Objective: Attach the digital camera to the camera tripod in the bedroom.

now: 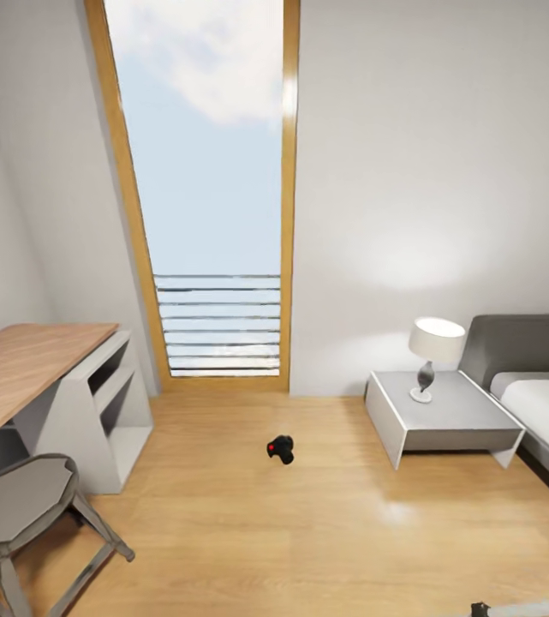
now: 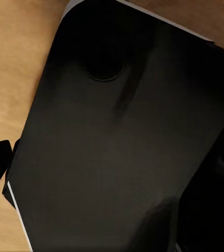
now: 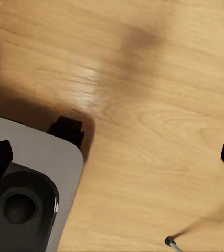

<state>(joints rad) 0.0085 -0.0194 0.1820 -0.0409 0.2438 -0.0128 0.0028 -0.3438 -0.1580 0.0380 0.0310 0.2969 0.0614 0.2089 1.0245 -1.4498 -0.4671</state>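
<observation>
The digital camera (image 1: 280, 448) is observed on the wood floor (image 1: 308, 531), well ahead and roughly central between both arms; neither arm's jaws' state can be told.

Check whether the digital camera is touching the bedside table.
Apart. In the head view the digital camera sits alone on the wood floor, with bare floor plainly showing between it and the bedside table.
</observation>
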